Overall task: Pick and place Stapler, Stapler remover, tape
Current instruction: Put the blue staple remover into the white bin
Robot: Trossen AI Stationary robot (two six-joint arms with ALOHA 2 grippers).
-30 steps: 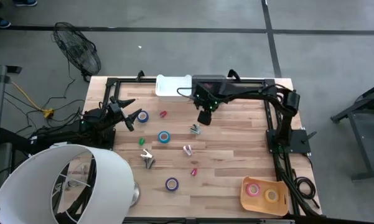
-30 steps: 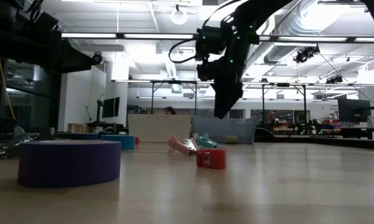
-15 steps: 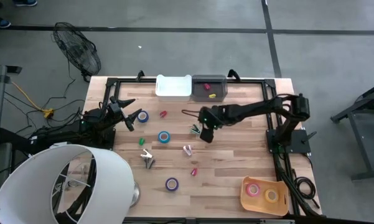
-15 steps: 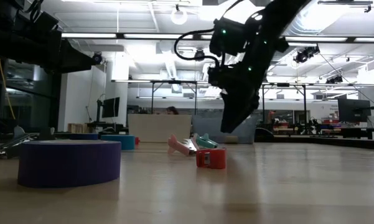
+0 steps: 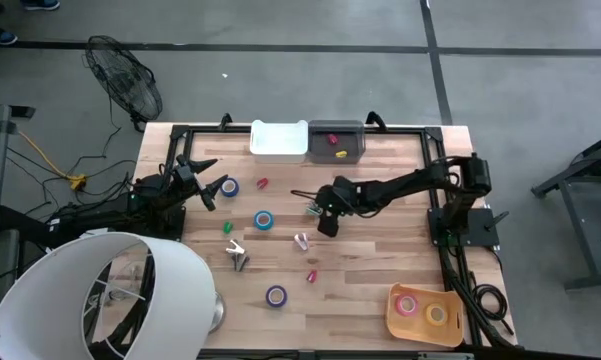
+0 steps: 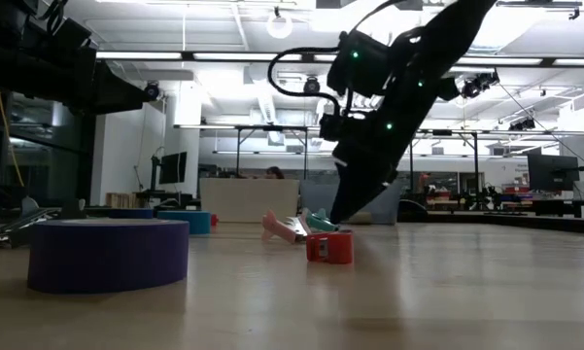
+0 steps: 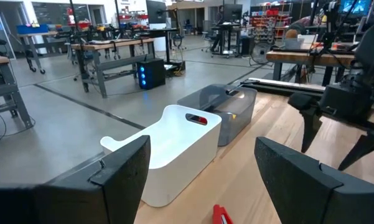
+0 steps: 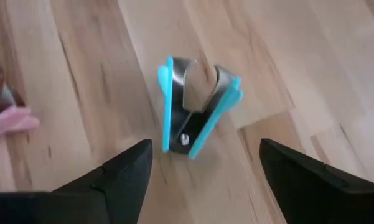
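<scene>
No brand, label or writing can be read on anything here. The right gripper (image 5: 325, 213) hangs low over the middle of the wooden table (image 5: 380, 270), its fingers (image 8: 121, 180) spread apart and holding nothing, directly above a teal staple remover (image 8: 196, 106). The right wrist view shows this remover plainly: two teal plastic wings joined at a rivet, with grey metal claws between them, lying flat on the boards between the open fingers. In the high view the same remover (image 5: 313, 208) is only a small teal speck touching the gripper's left edge, and in the low view it (image 6: 320, 222) shows just behind a small red piece (image 6: 329, 247). Near the remover lie a pink one (image 5: 301, 241) just toward the front edge, a blue tape roll (image 5: 264, 221) to its left, and a purple tape roll (image 5: 276, 295) further toward the front edge. Behind the remover at the far edge stand a white bin (image 5: 279, 140) and a grey bin (image 5: 337, 141), the grey one holding small red and yellow items. The left gripper (image 5: 208, 184) waits at the table's left edge with its fingers apart, empty; its wrist view looks across at both bins. An orange tray (image 5: 423, 328) with two tape rolls sits at the front right corner.
</scene>
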